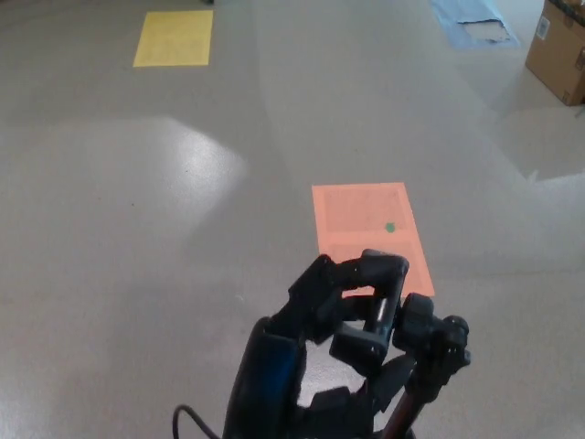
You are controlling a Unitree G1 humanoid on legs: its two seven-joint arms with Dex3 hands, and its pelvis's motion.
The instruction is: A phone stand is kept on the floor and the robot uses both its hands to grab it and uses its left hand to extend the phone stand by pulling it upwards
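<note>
Grey floor (pixel 137 274) fills the head view, glossy, with a broad patch of glare at left. On it, an orange rectangle (pixel 366 229) lies at centre right, carrying a small green mark (pixel 390 227); a yellow rectangle (pixel 174 38) sits far off at upper left, a blue sheet (pixel 471 23) at the top right, and a cardboard box (pixel 559 50) at the right edge. At bottom centre the left hand (pixel 343 306) rises on its black forearm, fingers (pixel 384 267) curled over and wrapped around the top of the phone stand (pixel 430 352) — a loose clasp, gaps visible. The stand is a dark head on a thin pole, just right of the hand, low in frame, its base out of sight. Black parts below the left hand may be its own lower fingers or the right hand — cannot tell which, nor the right hand's state.
</note>
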